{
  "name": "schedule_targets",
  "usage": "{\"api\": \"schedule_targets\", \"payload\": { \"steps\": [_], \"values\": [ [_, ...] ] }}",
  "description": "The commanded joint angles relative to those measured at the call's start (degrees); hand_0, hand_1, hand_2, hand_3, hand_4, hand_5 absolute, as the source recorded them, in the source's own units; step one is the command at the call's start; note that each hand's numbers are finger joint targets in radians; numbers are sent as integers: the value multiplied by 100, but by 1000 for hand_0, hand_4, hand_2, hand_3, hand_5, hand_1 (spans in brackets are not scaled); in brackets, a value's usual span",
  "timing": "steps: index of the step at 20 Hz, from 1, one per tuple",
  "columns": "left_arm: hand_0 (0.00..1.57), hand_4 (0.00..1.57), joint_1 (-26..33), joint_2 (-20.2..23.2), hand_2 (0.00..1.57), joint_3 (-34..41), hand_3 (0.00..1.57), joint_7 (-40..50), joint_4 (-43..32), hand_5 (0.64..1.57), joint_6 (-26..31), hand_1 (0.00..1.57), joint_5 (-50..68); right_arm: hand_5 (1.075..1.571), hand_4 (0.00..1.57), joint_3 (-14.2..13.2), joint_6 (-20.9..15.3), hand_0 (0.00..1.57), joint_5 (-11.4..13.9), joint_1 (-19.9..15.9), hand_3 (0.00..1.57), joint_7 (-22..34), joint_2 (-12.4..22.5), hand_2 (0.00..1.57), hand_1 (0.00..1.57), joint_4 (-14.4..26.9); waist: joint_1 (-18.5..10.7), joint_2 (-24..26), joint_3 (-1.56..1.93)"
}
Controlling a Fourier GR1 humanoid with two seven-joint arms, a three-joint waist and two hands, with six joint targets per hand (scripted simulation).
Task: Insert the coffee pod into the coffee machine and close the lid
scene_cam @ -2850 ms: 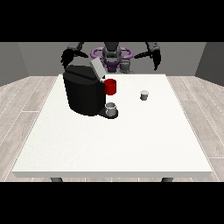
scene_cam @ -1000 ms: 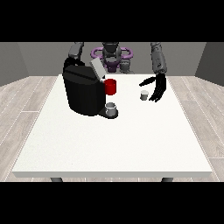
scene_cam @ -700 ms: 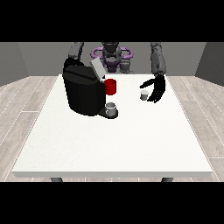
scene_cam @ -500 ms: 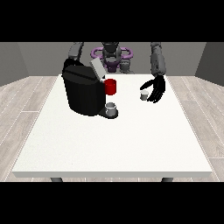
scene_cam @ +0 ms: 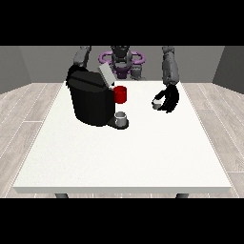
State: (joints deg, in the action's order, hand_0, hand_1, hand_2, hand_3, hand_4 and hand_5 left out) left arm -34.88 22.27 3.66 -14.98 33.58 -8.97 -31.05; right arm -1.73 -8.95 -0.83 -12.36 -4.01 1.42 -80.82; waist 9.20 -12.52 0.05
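My coffee machine (scene_cam: 90, 101) stands on the desk (scene_cam: 124, 157) with its lid (scene_cam: 106, 75) still tilted up, a red part (scene_cam: 121, 94) and a small grey cup (scene_cam: 121, 117) at its right side. Well to the right of the machine sits the coffee pod (scene_cam: 156, 105). Over the last moments my hand at the view's right (scene_cam: 169, 99) has come down beside it and now curls about it, though I cannot tell whether I have hold of it yet, so the pickup seems about to start.
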Motion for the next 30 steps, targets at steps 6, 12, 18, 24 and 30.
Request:
{"api": "schedule_targets", "payload": {
  "steps": [6,12,18,24,30],
  "values": [
    [1174,412,-136,249,1286,-109,1183,-126,-406,1571,-2,1174,-434,1571,430,111,125,0,40,238,0,56,69,0,0,-116,98,171,-6],
    [1477,632,-505,-4,1470,-221,1410,-502,-52,1571,419,1477,-363,1571,505,-56,-68,0,-80,-48,0,-4,-41,0,0,355,-126,266,-5],
    [1289,557,-1035,0,1362,-208,1337,-148,189,1571,995,1289,-326,1571,443,13,-220,0,35,-146,0,-42,-132,0,0,629,-112,487,-5],
    [1235,571,-1483,304,1323,-25,1291,-184,263,1571,1323,1235,-272,1571,489,13,179,0,-128,-243,0,-84,16,0,0,524,142,389,-5],
    [1255,556,-1577,208,1332,-22,1288,-1,487,1571,1501,1255,-298,1571,500,-186,376,0,-308,73,0,-626,82,0,0,732,110,523,-3]
  ]
}}
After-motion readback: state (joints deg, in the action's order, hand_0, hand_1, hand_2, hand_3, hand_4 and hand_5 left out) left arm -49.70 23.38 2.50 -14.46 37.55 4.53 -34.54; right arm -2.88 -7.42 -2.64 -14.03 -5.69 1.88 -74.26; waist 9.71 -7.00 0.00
